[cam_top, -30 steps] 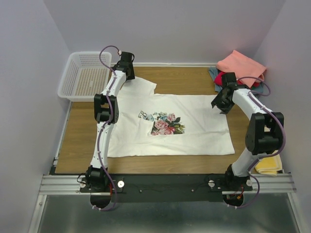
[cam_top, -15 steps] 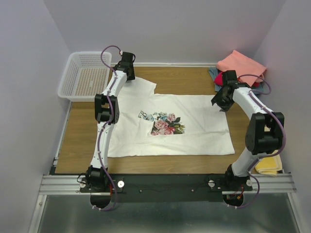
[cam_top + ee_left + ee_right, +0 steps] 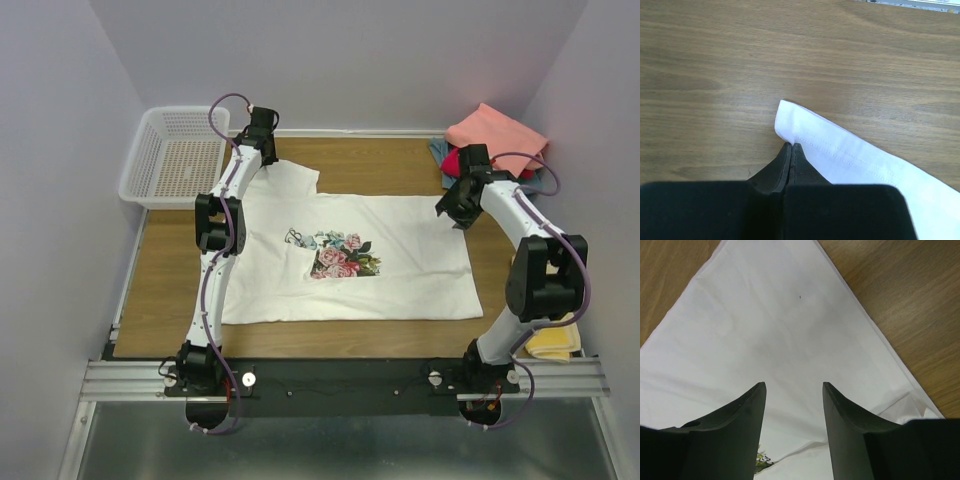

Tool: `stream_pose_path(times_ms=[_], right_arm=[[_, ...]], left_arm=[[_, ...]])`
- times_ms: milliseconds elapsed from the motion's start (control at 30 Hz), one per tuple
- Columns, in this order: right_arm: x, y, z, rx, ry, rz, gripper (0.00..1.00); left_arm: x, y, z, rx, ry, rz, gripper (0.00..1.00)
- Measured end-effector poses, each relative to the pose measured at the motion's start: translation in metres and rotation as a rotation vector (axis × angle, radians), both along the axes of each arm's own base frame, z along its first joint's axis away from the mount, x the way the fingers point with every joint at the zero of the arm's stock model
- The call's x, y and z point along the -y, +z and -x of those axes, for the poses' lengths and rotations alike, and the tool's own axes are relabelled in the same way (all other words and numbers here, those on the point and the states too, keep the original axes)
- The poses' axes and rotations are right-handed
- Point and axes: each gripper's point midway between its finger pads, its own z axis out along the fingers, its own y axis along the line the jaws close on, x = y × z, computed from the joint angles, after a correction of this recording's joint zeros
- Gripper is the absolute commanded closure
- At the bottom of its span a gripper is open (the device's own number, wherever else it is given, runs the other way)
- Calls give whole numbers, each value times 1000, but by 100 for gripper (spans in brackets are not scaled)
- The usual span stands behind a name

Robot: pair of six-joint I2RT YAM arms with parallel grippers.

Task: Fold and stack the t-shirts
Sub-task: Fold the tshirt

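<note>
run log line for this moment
left jaws shut at white t-shirt sleeve hem, hold unclear | right jaws open over its corner | folded shirts far right

No legible text anywhere, white t-shirt [image 3: 410,280] print purely floral (no lettering)

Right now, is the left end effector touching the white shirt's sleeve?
Cannot tell. The left wrist view shows the left end effector shut at the white shirt sleeve hem, but pressing it or hovering above is unclear.
</note>
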Motion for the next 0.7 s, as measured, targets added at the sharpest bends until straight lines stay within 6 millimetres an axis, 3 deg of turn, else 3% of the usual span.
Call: stream_pose_path(times_ms=[267, 400, 467, 700], right_arm=[[9, -3, -5, -16, -6, 51, 42], [17, -16, -36, -32, -3, 110, 42], [20, -32, -49, -60, 1, 133, 42], [26, -66, -84, -100, -5, 179, 42]], left_arm=[[0, 0, -2, 12, -6, -2, 100], [-1, 2, 3, 3, -11, -8, 100], [-2, 5, 7, -1, -13, -11, 100], [-1, 21, 11, 10, -26, -5, 100]])
